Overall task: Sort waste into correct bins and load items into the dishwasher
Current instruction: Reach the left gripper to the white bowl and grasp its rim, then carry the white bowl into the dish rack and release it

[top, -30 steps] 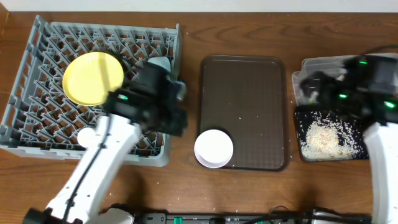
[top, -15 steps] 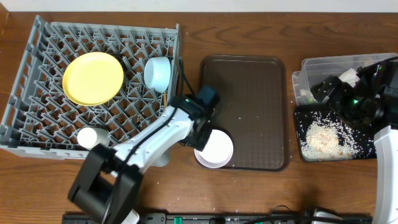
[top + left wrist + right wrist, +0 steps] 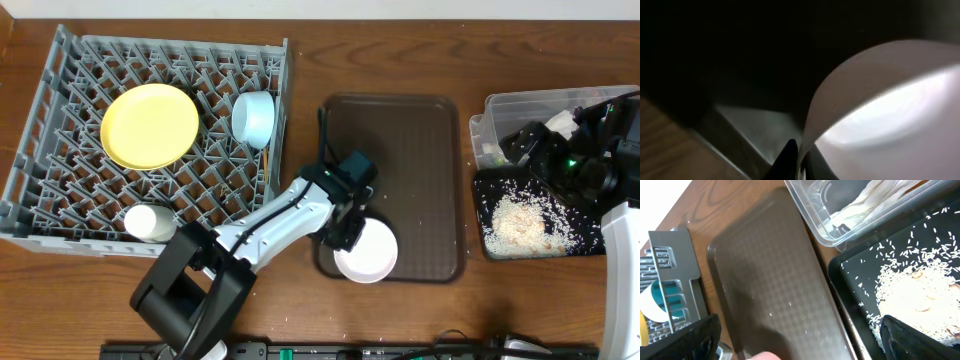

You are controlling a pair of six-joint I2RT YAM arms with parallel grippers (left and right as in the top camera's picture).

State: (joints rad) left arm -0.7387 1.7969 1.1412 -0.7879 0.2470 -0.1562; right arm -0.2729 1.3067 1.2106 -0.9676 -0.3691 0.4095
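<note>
- We see a brown wooden counter (image 3: 400, 40) with one grey dish rack (image 3: 60, 170) at the left, one dark brown serving tray (image 3: 400, 140) in the middle and two bins at the right.
- In the rack we count three items: one yellow plate (image 3: 150, 125) lying flat, one light blue bowl (image 3: 254, 117) tipped on its side just right of the plate, and one white cup (image 3: 148, 222) near the front edge.
- The fourth item, one white bowl (image 3: 366, 250), sits at the near edge of the serving tray, overlapping its rim.
- The left pincer (image 3: 345, 225) is pressed together on the white bowl's rim; the left wrist view shows a dark fingertip (image 3: 787, 155) against that rim.
- The two bins stand touching: one clear tub (image 3: 530, 100) behind, one black tray (image 3: 482, 200) in front.
- In the clear tub we make out one crumpled white napkin (image 3: 875, 202); the black tray holds one heap of rice scraps (image 3: 520, 222) with loose grains around it.
- The right pincer (image 3: 800, 345) is spread wide and holds nothing, hanging over the bins.
</note>
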